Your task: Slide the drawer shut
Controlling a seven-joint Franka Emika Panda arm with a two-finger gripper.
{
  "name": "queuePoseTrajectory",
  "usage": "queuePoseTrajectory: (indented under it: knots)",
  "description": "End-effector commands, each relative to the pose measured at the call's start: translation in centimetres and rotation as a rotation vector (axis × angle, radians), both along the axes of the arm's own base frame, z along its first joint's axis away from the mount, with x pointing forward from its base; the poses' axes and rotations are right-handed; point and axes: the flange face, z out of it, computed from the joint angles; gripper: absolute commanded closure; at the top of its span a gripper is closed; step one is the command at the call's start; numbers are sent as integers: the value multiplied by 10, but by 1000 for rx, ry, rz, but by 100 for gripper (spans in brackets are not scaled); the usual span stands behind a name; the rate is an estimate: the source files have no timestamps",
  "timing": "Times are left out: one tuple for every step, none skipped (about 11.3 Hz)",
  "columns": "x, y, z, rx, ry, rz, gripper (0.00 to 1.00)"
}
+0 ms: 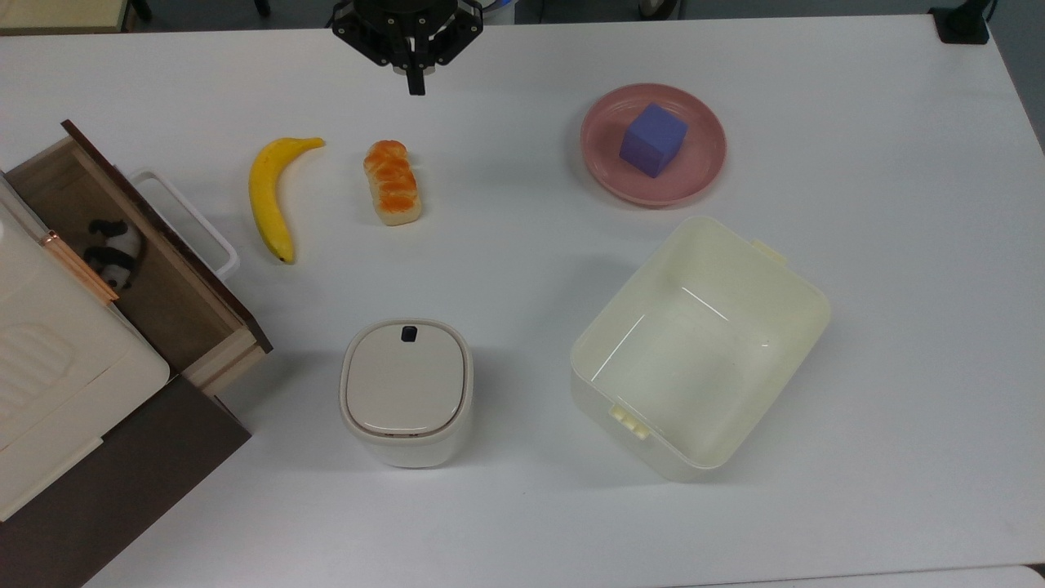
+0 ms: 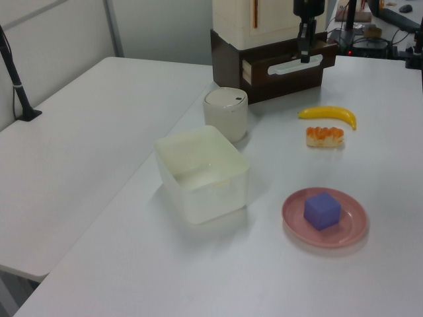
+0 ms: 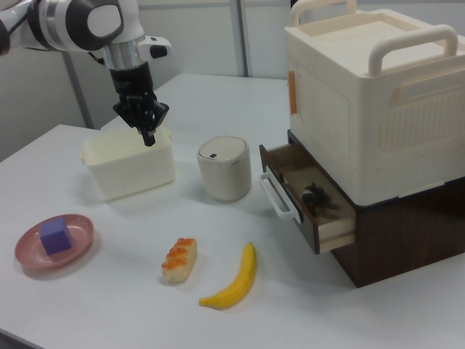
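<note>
Currently the drawer (image 1: 122, 253) stands pulled open at the desk's (image 1: 522, 506) left edge in the top view, white loop handle (image 3: 280, 196) facing out, a small panda toy (image 1: 114, 251) inside. Gripper (image 1: 416, 84) hangs above the far edge, well apart from it, jaws pressed together on nothing. Banana (image 1: 269, 196) and bread roll (image 1: 392, 181) lie between them; lidded canister (image 1: 406, 390) near the drawer's corner.

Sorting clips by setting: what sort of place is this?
Probably a robotics lab: a robot arm's gripper hangs over a white table laid with toy food such as a banana, and an open drawer.
</note>
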Motion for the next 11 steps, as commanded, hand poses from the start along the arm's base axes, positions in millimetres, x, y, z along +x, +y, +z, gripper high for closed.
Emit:
queuePoseTrajectory:
  knots:
    - [-10,-19,-1,21,30,-26,100]
    - [-10,-35,-5,22,36,-55,100]
    - [-10,-54,-10,22,42,-91,100]
    - [-12,-76,-20,25,55,-140,100]
    - [-14,-96,-30,34,69,-185,100]
    - [-13,-113,-45,49,79,-256,100]
    - [-9,-130,-65,48,86,-333,100]
    - [-6,-144,-73,45,65,-397,100]
    - [-3,-162,-88,43,47,-469,100]
    - [0,-171,-99,40,28,-515,100]
    - [3,-183,-104,38,-16,-584,100]
